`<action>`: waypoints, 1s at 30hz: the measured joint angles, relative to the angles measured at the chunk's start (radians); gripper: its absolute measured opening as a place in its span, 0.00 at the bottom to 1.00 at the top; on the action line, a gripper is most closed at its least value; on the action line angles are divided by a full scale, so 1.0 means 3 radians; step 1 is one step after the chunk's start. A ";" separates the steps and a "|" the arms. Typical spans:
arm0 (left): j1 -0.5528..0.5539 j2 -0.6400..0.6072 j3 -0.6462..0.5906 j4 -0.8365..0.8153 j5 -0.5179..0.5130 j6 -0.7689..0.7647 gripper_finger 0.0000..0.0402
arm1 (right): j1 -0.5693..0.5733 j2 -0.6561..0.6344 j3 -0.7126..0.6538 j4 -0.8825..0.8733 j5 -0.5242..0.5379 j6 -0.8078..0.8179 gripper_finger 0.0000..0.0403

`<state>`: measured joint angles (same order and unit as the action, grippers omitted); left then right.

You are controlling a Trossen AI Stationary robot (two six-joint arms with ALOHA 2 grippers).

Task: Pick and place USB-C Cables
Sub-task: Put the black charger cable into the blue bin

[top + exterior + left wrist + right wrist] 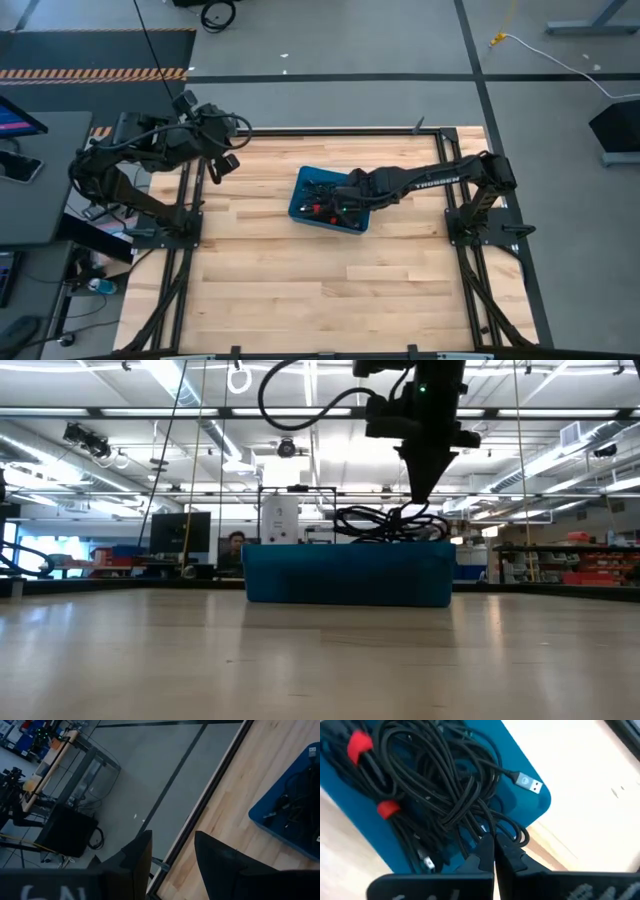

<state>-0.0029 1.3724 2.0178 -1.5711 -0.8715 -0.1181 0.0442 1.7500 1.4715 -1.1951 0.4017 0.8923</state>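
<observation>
Right gripper [494, 851]: dark fingers pressed together, pinching a strand of the USB-C cables [435, 795] at their tips. It hangs over the blue bin [303, 182], at the side nearer the right arm's base; in the low view it points straight down, tip at the top of the heap.

USB-C cables: thin, black, braided-looking cords, loosely coiled and tangled into one pile inside the bin. Two bundles carry a red tie [360, 744]. One silver metal plug [529, 783] sticks out toward the bin's rounded corner. In the low view, loops of cable [385, 520] rise above the bin's rim, touching the gripper's tip.

Blue bin: shallow, rectangular, smooth plastic, rounded corners; set slightly askew near the middle of the table [300, 280], a light wooden butcher-block top with a dark metal frame.

Left gripper [226, 163]: fingers [137, 857] parted with nothing between them, held at the table's far left edge, well apart from the bin, over the border between wood and grey floor [145, 775].

Surroundings: workshop with benches and shelving beyond the table; a person [236, 544] shows far behind the bin.
</observation>
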 joint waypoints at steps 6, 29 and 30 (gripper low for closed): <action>0.0000 0.0000 0.0000 0.0000 0.0000 0.0000 0.39 | 0.0069 0.0000 0.0000 0.0132 -0.0073 0.0141 0.00; 0.0000 0.0001 0.0001 0.0000 0.0003 -0.0019 0.39 | 0.0214 0.0001 -0.0521 0.0754 -0.0261 0.0331 0.00; 0.0000 0.0001 0.0001 0.0000 0.0004 -0.0024 0.39 | 0.0212 0.0001 -0.0521 0.0773 -0.0242 0.0318 0.00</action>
<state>-0.0029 1.3727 2.0182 -1.5711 -0.8703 -0.1252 0.1078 1.7504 1.3151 -0.9631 0.3290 0.9877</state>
